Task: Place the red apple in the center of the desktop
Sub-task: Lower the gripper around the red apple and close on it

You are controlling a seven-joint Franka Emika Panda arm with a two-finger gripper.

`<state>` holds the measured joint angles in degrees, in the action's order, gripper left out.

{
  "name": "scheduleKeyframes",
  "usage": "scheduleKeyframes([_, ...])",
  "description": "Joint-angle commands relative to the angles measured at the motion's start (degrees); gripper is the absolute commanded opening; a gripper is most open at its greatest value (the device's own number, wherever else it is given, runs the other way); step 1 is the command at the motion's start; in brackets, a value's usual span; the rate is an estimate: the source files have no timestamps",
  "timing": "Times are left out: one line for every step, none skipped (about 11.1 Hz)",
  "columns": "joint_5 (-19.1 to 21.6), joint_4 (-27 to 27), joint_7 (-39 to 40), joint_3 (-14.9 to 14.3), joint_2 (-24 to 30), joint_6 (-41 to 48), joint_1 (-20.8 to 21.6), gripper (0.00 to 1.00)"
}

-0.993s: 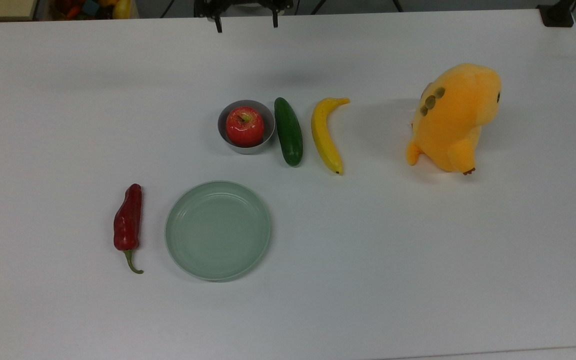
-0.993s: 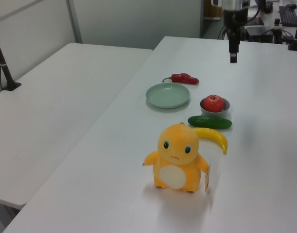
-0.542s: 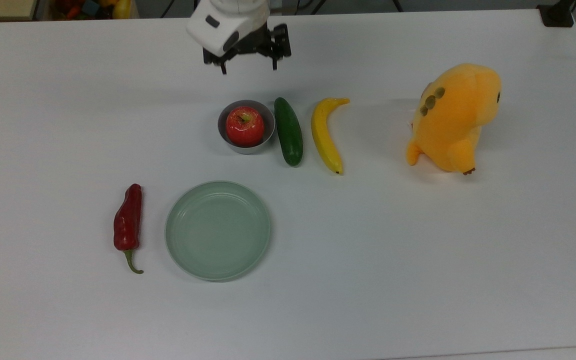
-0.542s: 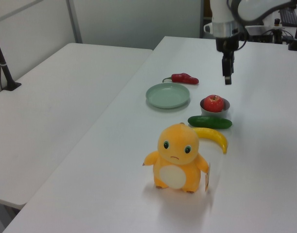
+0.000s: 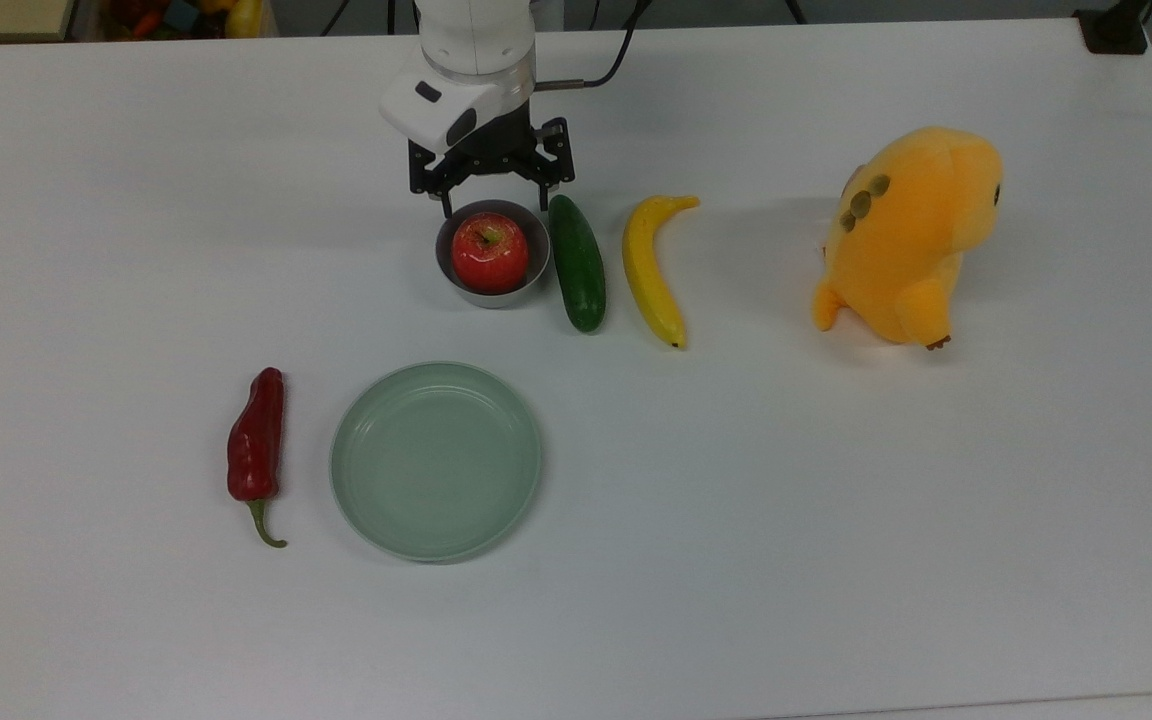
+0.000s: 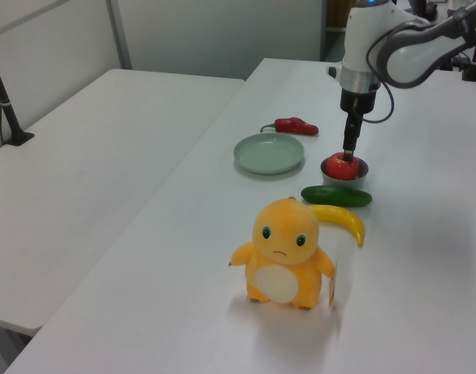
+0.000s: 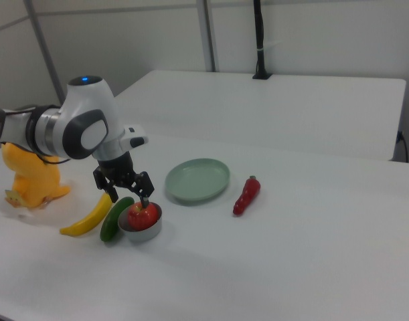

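**Apple in the bowl, spread gripper above**

On the desktop (image 5: 736, 520), the red apple (image 5: 489, 252) sits in a small grey bowl (image 5: 456, 285) beside the cucumber (image 5: 577, 263). Just beyond, the gripper (image 5: 496, 208) hangs over it, fingers wide apart, holding nothing.

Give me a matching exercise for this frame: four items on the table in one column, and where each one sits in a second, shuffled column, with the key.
Items:
1. red apple
2. cucumber
3. chili pepper
4. plush toy

Places:
A. beside the green plate, on the top view's left
B. inside the small metal bowl
C. farthest to the top view's right
D. between the bowl and the banana

Pairs: 1-B, 2-D, 3-A, 4-C
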<state>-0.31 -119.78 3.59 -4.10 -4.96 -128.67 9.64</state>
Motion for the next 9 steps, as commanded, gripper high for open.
scheduleKeyframes([-0.84, -6.16, 0.37, -0.21, 1.80, -9.37, -0.06, 1.00])
scheduleKeyframes([-1.01, -7.04, 0.37, -0.30, 1.54, -11.32, -0.14, 1.00])
scheduleKeyframes([-1.71, -7.05, 0.37, -0.21, 1.01, -12.73, -0.49, 1.00])
scheduleKeyframes([-2.33, -7.05, 0.37, -0.30, 0.40, -13.53, -0.67, 1.00])
scheduleKeyframes([-3.72, -7.05, 0.37, -0.30, -0.22, -13.71, -0.67, 1.00])
scheduleKeyframes([-5.04, -7.05, 0.28, -0.21, -1.09, -14.93, -0.67, 1.00])
scheduleKeyframes([-5.06, -7.05, 0.28, -0.21, -1.89, -15.99, -0.67, 1.00])
scheduleKeyframes([-5.14, -6.96, 0.28, -0.21, -2.15, -16.00, -0.67, 1.00])
scheduleKeyframes([-5.14, -6.96, 0.28, -0.21, -2.16, -16.00, -0.67, 1.00])
